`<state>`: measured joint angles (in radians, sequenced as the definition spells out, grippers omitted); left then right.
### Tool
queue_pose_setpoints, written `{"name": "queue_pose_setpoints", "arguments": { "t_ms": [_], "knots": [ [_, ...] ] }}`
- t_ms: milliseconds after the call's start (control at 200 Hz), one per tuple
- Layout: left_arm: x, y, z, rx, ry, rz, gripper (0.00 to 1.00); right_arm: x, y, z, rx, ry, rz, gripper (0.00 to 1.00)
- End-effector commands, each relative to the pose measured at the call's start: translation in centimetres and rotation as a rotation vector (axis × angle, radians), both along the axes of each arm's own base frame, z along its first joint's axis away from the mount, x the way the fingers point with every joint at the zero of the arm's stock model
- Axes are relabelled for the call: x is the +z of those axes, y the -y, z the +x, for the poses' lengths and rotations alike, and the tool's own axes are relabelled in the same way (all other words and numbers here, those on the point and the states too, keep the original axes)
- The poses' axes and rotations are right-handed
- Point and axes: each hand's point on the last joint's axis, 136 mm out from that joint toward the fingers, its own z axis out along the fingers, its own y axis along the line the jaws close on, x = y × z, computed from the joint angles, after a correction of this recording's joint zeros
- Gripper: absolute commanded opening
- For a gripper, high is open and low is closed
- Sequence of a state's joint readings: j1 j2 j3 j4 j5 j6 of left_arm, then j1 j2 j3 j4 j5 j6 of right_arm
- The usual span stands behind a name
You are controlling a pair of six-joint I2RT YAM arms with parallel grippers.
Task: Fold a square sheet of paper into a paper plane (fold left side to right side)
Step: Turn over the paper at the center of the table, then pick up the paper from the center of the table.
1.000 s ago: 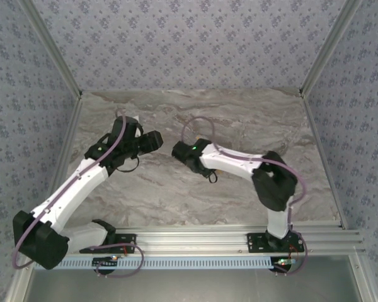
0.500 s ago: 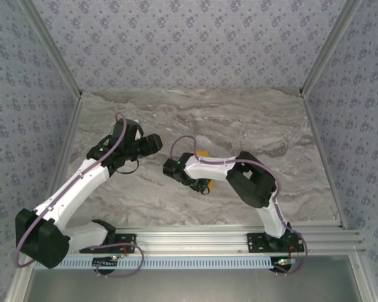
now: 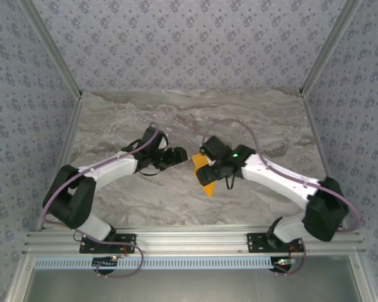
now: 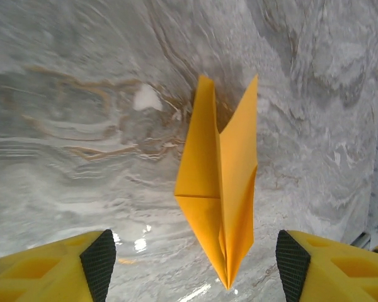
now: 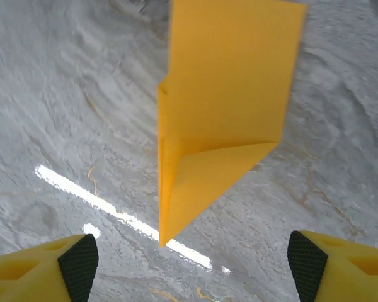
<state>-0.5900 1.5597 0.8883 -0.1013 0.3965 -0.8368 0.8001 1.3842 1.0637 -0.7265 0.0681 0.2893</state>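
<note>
The square sheet of paper is now folded into a narrow orange-yellow paper plane [image 3: 205, 178] lying on the marble table near its middle, with its sharp tip toward the near edge. My left gripper [image 3: 178, 155] hovers just left of it, open. In the left wrist view the paper plane [image 4: 222, 182] points down between the black pads [image 4: 98, 263], untouched by either. My right gripper [image 3: 204, 165] sits over the plane's far end, open. From the right wrist camera the paper plane [image 5: 222, 119] lies ahead of the wide-apart fingertips [image 5: 79, 264], free of them.
The marble table [image 3: 239, 119] is walled by patterned panels at the back and both sides. An aluminium rail [image 3: 195, 239] with both arm bases runs along the near edge. The right arm's elbow [image 3: 321, 207] reaches toward the right wall.
The right gripper went from shut to wide open and its elbow swung out to the right, uncovering more of the plane. The left gripper moved right toward the centre.
</note>
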Motion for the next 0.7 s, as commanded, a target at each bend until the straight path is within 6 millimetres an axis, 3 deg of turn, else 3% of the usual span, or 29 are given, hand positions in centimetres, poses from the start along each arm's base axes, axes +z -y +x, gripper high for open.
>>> {"name": "queue_pose_setpoints", "arguments": {
  "t_ms": [0, 130, 300, 440, 570, 695],
  "knots": [
    [0.8, 3.3, 0.9, -0.039, 0.015, -0.094, 0.70, 2.0, 0.2, 1.0, -0.064, 0.019, 0.238, 0.90],
    [-0.8, 5.2, 1.1, -0.068, -0.009, -0.103, 0.70, 3.2, 2.7, 1.9, -0.184, 0.049, 0.414, 1.00],
    [-2.4, 7.1, 1.6, -0.100, -0.039, -0.113, 0.65, 3.2, 5.4, 2.4, -0.315, 0.045, 0.597, 1.00],
    [-2.9, 8.2, 2.2, -0.114, -0.044, -0.147, 0.47, 2.4, 6.9, 2.7, -0.408, 0.012, 0.710, 1.00],
    [-2.7, 8.4, 2.5, -0.121, -0.026, -0.159, 0.25, 1.6, 6.6, 2.6, -0.381, -0.032, 0.767, 1.00],
    [-1.8, 8.1, 2.5, -0.126, 0.002, -0.181, 0.10, 0.6, 5.9, 2.9, -0.325, -0.055, 0.766, 1.00]
  ]
}}
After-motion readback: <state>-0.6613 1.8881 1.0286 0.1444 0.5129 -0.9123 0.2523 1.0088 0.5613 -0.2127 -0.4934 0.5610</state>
